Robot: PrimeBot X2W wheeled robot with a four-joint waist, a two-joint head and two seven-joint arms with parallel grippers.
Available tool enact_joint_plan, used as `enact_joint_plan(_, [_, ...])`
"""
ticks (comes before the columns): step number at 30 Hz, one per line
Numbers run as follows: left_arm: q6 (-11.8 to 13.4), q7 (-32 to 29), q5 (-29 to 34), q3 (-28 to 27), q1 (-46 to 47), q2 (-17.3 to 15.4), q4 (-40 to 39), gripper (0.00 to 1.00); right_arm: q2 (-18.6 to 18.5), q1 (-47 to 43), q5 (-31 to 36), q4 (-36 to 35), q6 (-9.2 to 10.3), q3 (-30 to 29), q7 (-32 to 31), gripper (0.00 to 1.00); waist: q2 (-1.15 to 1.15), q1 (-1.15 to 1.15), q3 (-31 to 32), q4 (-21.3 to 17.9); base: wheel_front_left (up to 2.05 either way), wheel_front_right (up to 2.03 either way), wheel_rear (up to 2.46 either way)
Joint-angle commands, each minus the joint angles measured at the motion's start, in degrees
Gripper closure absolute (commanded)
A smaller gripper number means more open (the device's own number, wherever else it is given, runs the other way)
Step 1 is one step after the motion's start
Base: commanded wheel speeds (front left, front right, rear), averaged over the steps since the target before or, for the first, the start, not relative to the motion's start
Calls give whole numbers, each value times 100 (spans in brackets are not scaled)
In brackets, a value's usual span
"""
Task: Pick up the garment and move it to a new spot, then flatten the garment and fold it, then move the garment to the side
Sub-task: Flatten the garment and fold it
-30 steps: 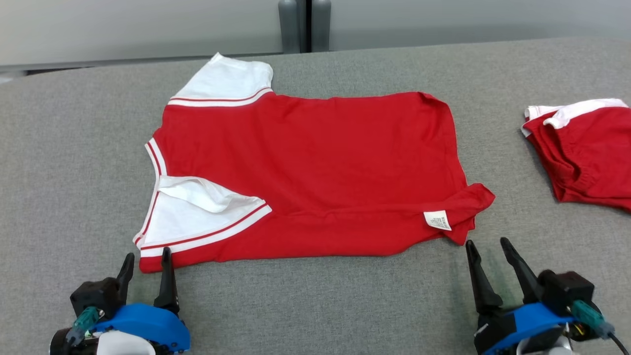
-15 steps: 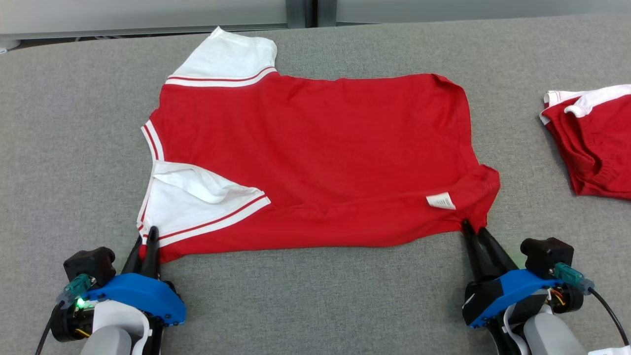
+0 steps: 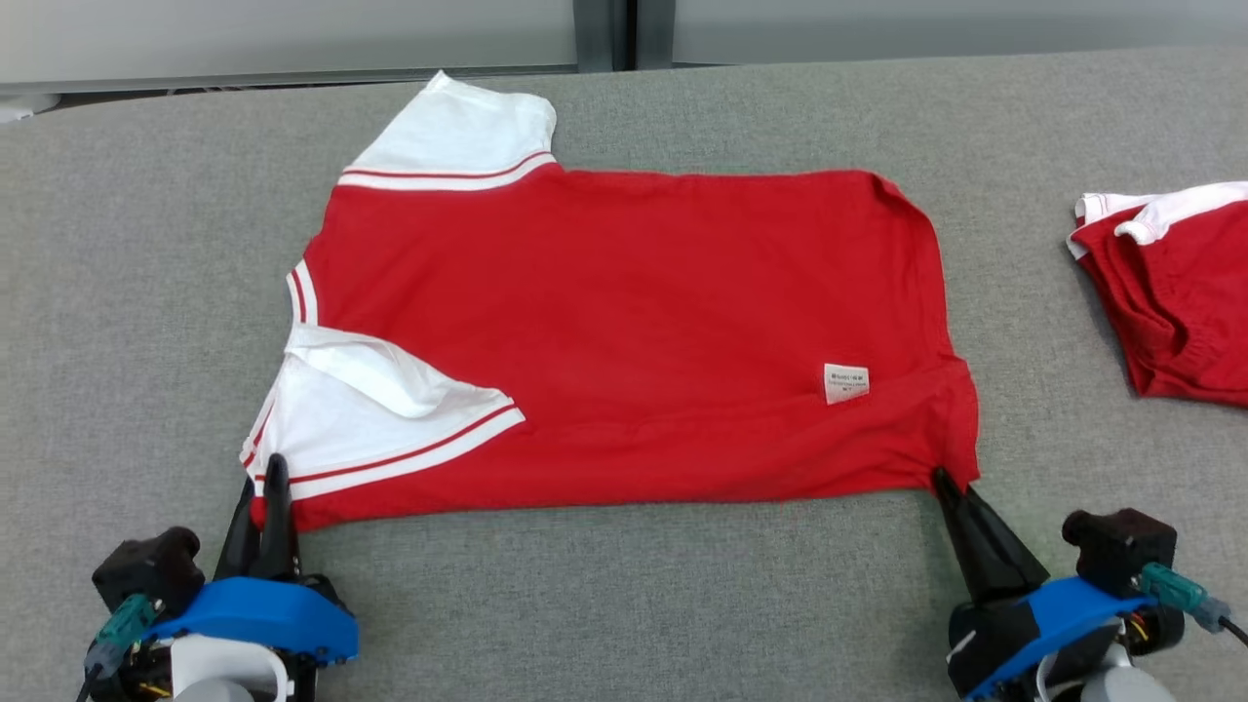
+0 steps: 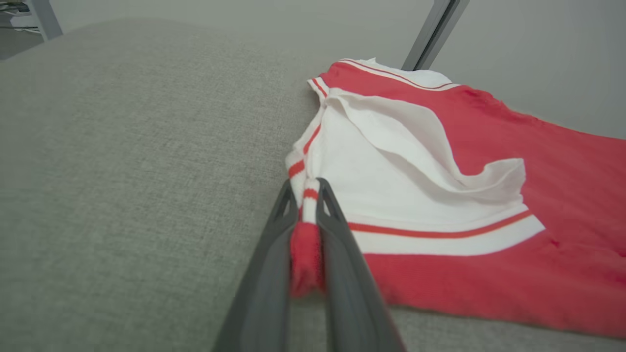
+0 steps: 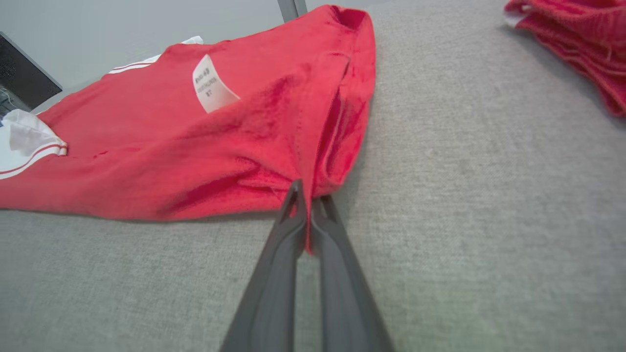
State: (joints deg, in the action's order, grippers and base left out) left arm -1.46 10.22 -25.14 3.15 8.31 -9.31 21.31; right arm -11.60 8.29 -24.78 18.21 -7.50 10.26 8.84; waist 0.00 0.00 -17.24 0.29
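Observation:
The garment [image 3: 624, 331] is a red T-shirt with white, red-striped sleeves, spread sideways on the grey table [image 3: 624, 604], a white label near its hem. My left gripper [image 3: 265, 480] is shut on the garment's near left corner by the striped sleeve; in the left wrist view the gripper [image 4: 306, 191] pinches a bunch of the garment [image 4: 489, 210]. My right gripper [image 3: 944, 480] is shut on the near right hem corner; in the right wrist view that gripper [image 5: 307, 195] clamps a thin fold of the garment [image 5: 220, 146].
A second red garment with white trim [image 3: 1175, 292] lies folded at the table's right edge, also in the right wrist view [image 5: 577, 34]. A pale wall with a dark post [image 3: 604, 34] runs behind the table's far edge.
Both grippers went from open at the near corners to shut on the garment. The near edge has been drawn toward me and straightened; the curled right corner is pulled flatter.

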Motion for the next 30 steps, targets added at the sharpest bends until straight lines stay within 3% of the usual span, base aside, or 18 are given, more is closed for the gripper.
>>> enact_joint_plan(1, [84, -8, -35, -53, -178, -27, -130, 100, -150, -249, -86, -199, 2, 40, -86, 100, 0, 0, 75, 22, 0, 0, 0])
enact_joint_plan(9, [408, -363, -149, -147, -1111, -6, -732, 100, -421, -1248, -346, -732, 3, -181, -443, 100, 0, 0, 472, 206, 0, 0, 0])
enact_joint_plan(15, [382, -722, -233, 46, -1521, 84, -842, 100, -458, -1639, -524, -573, 5, -259, -574, 100, 0, 0, 678, 262, 0, 0, 0])
enact_joint_plan(16, [350, -766, -250, 100, -1544, 116, -848, 100, -441, -1681, -560, -521, 5, -276, -591, 92, 0, 0, 710, 257, 0, 0, 0])
enact_joint_plan(17, [318, -808, -247, 149, -1568, 131, -842, 78, -431, -1702, -560, -494, 5, -290, -581, 18, 0, 0, 737, 251, 0, 0, 0])
enact_joint_plan(18, [310, -803, -213, 199, -1589, 134, -831, 32, -419, -1702, -543, -492, 5, -284, -523, 0, 0, 0, 767, 235, 0, 0, 0])
enact_joint_plan(19, [313, -737, -158, 237, -1586, 137, -853, 0, -393, -1691, -524, -505, 5, -282, -467, 0, 0, 0, 794, 217, 0, 0, 0])
enact_joint_plan(24, [508, -279, 136, 262, -1488, 96, -963, 0, -276, -1490, -290, -817, 1, -349, -125, 0, 0, 0, 903, 91, 0, 0, 0])
enact_joint_plan(30, [686, 115, 521, 270, -1258, -70, -1389, 0, 5, -1260, 537, -1664, 1, -869, 10, 0, 0, 0, 998, -36, 0, 0, 0])
